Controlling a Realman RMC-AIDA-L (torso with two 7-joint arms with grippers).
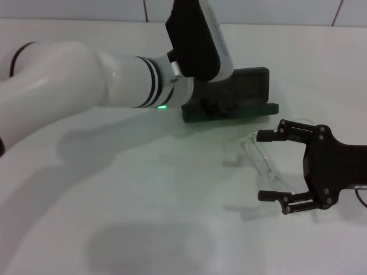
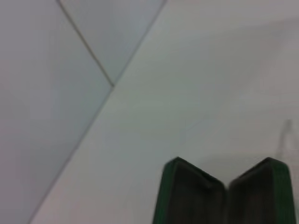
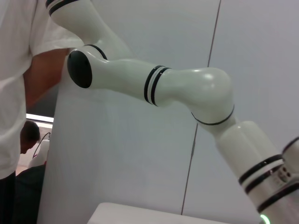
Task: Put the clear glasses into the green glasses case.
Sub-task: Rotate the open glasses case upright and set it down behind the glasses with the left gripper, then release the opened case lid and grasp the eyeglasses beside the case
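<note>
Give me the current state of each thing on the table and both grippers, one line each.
green glasses case: open, lid raised, nothing visible inside.
clear glasses: lying on the table in front of the case, not yet in it, below the right gripper.
right gripper: open, fingers well above the glasses.
left gripper: at the case's front edge; finger state unclear.
</note>
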